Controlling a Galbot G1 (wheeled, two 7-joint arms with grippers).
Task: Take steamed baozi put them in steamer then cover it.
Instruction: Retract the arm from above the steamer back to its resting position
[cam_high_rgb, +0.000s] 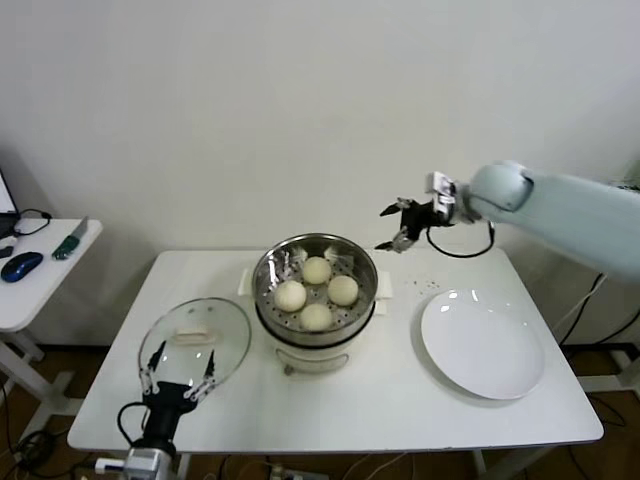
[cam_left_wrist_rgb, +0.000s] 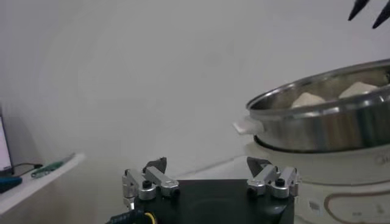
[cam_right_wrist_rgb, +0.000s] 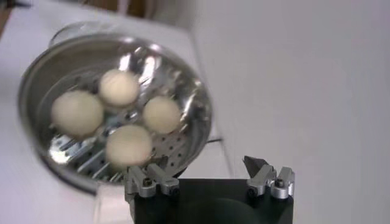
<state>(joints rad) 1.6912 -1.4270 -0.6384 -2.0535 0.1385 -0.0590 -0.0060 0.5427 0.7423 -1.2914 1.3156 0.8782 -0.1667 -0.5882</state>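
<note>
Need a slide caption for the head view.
Four baozi in the steamer, lid on the table by the open left gripper; open right gripper raised, empty.

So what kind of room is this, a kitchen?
Probably a lab or office staged as a kitchen: a steamer and plate on a plain white table, and a computer mouse on a side desk.

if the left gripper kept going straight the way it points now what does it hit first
Most likely the wall behind the table: the open left gripper points almost level, above the glass lid, with the steamer off to the right.
</note>
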